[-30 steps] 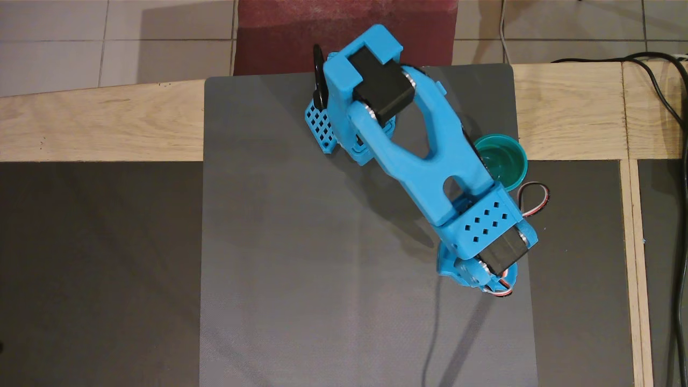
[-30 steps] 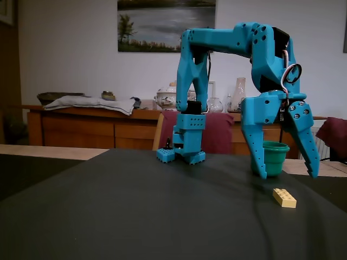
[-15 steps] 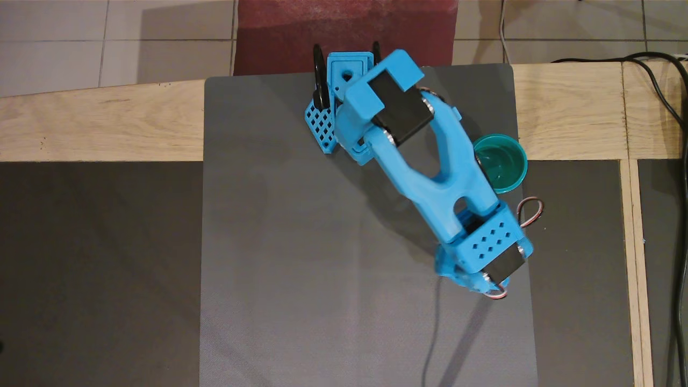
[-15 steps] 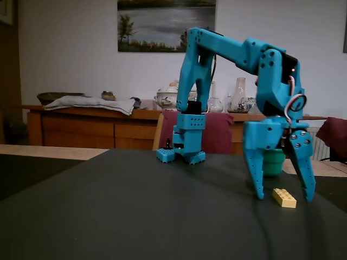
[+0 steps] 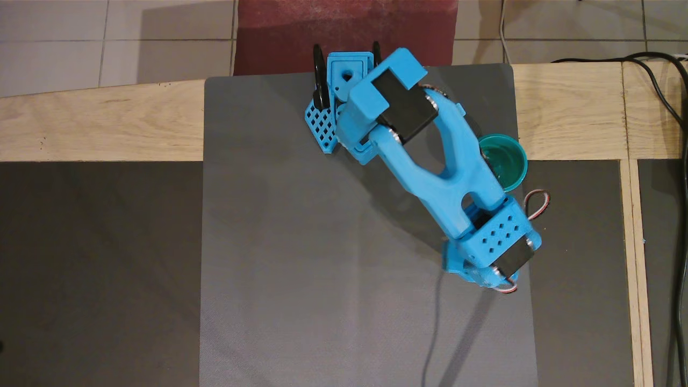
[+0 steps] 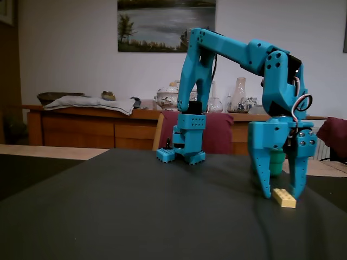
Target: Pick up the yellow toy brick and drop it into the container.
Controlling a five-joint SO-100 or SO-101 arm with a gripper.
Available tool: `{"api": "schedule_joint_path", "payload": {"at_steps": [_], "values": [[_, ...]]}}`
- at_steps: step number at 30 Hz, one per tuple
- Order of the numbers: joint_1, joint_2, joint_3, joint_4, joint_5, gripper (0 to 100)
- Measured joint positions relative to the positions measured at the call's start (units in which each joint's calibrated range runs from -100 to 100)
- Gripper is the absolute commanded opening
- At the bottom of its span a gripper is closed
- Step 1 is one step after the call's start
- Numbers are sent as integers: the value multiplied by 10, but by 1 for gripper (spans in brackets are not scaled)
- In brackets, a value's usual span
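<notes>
In the fixed view my blue two-finger plastic claw (image 6: 282,196) hangs tips-down with its jaws parted, straddling the small yellow rectangular plastic brick with studs on top (image 6: 284,197), which lies flat on the dark grey mat (image 6: 135,216) covering the desk. The brick sits between my fingertips, close to the right one and poking a little toward the camera; its long axis runs slantwise, from back-left to front-right in this view. I judge my fingers are not yet touching it. The round teal-green plastic cup (image 5: 508,164) stands just behind my claw, near the mat's edge; from overhead my arm hides the brick entirely
</notes>
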State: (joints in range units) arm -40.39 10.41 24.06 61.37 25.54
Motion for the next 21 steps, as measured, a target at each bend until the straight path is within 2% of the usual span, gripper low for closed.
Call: {"api": "schedule_joint_path", "payload": {"at_steps": [8,13,21], "values": [[0,0,0,2,-2,0],[-1,1,-5,8,-26,0],[-13,-24,-129,147,-43,0]]}}
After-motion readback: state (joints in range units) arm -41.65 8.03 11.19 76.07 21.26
